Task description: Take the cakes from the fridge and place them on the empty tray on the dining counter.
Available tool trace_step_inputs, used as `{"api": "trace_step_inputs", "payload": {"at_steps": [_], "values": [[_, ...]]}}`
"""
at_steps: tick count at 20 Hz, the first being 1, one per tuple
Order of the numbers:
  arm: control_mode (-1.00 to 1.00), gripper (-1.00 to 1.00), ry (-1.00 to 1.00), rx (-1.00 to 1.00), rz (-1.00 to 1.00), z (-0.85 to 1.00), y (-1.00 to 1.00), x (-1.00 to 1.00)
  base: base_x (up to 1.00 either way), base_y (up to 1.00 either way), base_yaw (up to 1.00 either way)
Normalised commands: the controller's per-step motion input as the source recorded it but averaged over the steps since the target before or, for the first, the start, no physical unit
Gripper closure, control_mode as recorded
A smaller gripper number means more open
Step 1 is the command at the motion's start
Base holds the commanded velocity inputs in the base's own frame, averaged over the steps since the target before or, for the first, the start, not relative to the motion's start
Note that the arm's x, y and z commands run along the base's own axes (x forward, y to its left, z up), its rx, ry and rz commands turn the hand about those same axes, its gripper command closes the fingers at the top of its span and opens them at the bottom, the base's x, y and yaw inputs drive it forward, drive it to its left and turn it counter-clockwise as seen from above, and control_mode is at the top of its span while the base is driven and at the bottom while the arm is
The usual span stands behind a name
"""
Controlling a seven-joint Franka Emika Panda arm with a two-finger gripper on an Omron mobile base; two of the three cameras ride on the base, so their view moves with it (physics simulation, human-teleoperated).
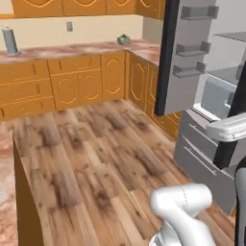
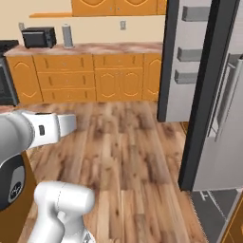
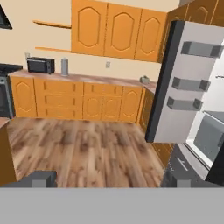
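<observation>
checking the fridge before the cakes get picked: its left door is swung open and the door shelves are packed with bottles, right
Not quite. The fridge does have its left door swung open, but the door shelves are bare grey bins with no bottles in them. The hand view shows this most clearly.

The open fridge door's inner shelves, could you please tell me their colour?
Grey door shelves on the white inner face of the fridge door; clearest in the hand view.

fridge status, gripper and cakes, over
Gripper open, holding nothing. Tall grey-silver fridge, left door swung open, white inside. Cakes not sighted. Path clear.
</observation>
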Motion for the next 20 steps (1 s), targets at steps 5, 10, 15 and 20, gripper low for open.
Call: {"api": "trace_step_inputs", "payload": {"at_steps": [5,10,15,20], "values": [[1.00,-1.00,0.00,0.00,0.00,0.00,0.00,0.00,0.95,0.13,-0.51],[1.00,-1.00,0.00,0.00,0.00,0.00,0.00,0.00,0.68,0.10,-0.58],[1.00,-1.00,0.00,0.00,0.00,0.00,0.00,0.00,0.47,0.03,-0.58],[1.00,-1.00,0.00,0.00,0.00,0.00,0.00,0.00,0.76,0.64,-0.62]]}}
